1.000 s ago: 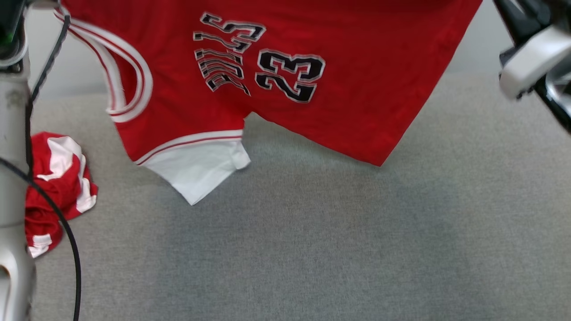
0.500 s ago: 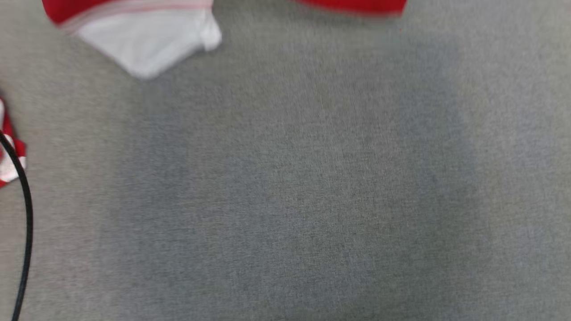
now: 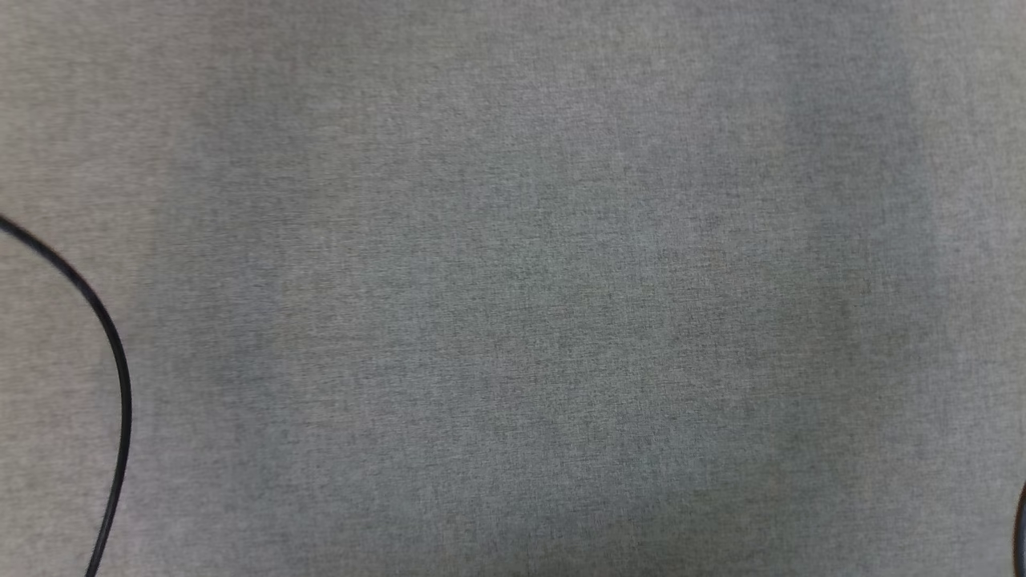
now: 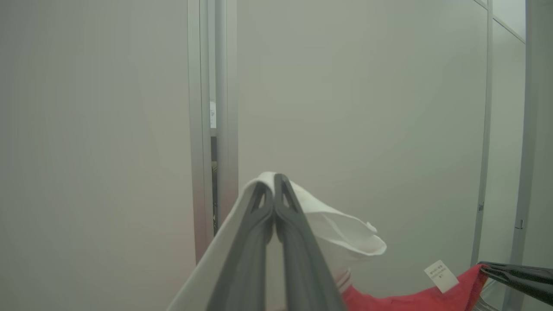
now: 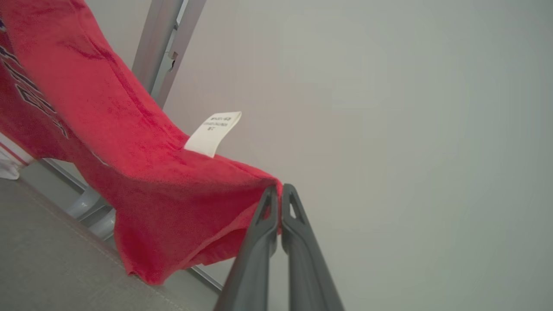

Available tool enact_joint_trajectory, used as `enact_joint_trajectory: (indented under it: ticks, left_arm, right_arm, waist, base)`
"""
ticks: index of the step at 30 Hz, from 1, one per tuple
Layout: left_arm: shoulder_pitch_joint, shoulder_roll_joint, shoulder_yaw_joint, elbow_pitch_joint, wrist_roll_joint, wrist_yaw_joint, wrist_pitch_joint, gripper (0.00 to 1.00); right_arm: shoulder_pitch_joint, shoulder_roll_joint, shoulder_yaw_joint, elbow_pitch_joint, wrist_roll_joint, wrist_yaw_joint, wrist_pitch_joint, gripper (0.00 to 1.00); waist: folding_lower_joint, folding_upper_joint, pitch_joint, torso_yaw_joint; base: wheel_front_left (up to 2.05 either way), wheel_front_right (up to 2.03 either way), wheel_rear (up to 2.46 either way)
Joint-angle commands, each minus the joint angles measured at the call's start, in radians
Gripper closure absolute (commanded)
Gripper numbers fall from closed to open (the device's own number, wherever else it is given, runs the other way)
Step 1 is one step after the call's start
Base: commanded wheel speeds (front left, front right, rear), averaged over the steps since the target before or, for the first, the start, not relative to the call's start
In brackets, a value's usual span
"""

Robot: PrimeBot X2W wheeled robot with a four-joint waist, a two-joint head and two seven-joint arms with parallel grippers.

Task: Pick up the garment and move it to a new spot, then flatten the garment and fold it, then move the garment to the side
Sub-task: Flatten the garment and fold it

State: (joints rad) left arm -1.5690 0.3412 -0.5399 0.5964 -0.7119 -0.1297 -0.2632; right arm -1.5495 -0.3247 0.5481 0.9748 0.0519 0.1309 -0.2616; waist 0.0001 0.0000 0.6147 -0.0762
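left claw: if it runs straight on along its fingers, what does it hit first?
Past the red-and-white jersey it is pinching, the left claw points at the plain pale wall panel, just right of the grey metal upright. The gap looks free; distance unclear.

You can't read the print on the white label (image 5: 212, 133), it's too small; the garment (image 5: 142, 190) runs off the right wrist view's left edge, its lettering cut short.
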Motion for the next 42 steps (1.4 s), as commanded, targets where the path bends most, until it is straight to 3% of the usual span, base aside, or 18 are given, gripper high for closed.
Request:
enact_joint_trajectory:
  ticks: [1,6,10,15,19,25,28,35,42]
  left_arm:
    - [0.054,0.023,-0.029,-0.048,-0.045,0.0,-0.002,1.0]
    - [0.296,0.122,-0.09,-0.245,-0.177,-0.001,-0.002,1.0]
    - [0.532,0.211,-0.065,-0.419,-0.277,0.005,-0.002,1.0]
    - [0.867,0.304,-0.019,-0.659,-0.379,0.084,-0.002,1.0]
    - [1.117,0.318,0.004,-0.813,-0.418,0.13,-0.002,1.0]
    - [1.338,0.278,0.039,-0.857,-0.352,0.148,-0.002,1.0]
    - [1.436,0.257,0.022,-0.849,-0.319,0.13,-0.002,1.0]
    - [1.566,0.264,-0.027,-0.841,-0.38,0.083,0.009,1.0]
    - [1.673,0.312,-0.053,-0.931,-0.441,0.105,0.06,1.0]
  right_arm:
    - [0.057,-0.018,0.011,-0.019,0.002,0.0,-0.005,1.0]
    - [0.232,-0.058,0.024,-0.111,0.054,0.0,-0.005,1.0]
    - [0.388,-0.107,-0.006,-0.203,0.095,0.0,-0.005,1.0]
    - [0.624,-0.151,-0.059,-0.316,0.126,0.0,-0.005,1.0]
    - [0.821,-0.17,-0.099,-0.402,0.136,0.0,-0.005,1.0]
    - [1.021,-0.166,-0.152,-0.483,0.117,0.0,-0.005,1.0]
    - [1.122,-0.171,-0.183,-0.529,0.097,0.0,-0.005,1.0]
    - [1.339,-0.185,-0.272,-0.647,0.066,0.0,-0.005,1.0]
    - [1.531,-0.189,-0.356,-0.762,0.043,0.0,-0.003,1.0]
  waist:
    - [-0.0001,0.0,-0.023,0.017]
    - [-0.0001,0.0,-0.096,0.035]
    - [-0.0001,0.0,-0.169,0.037]
    - [-0.0001,0.0,-0.264,0.043]
    - [-0.0001,0.0,-0.325,0.051]
    - [-0.0001,0.0,-0.373,0.056]
    - [-0.0001,0.0,-0.392,0.061]
    - [-0.0001,0.0,-0.424,0.086]
    - [-0.0001,0.0,-0.45,0.104]
  base:
    - [0.0,0.0,0.0]
    - [0.0,0.0,0.0]
    - [0.0,0.0,0.0]
    - [0.0,0.0,0.0]
    - [0.0,0.0,0.0]
    - [0.0,0.0,0.0]
    - [0.0,0.0,0.0]
    - [0.0,0.0,0.0]
    - [0.0,0.0,0.0]
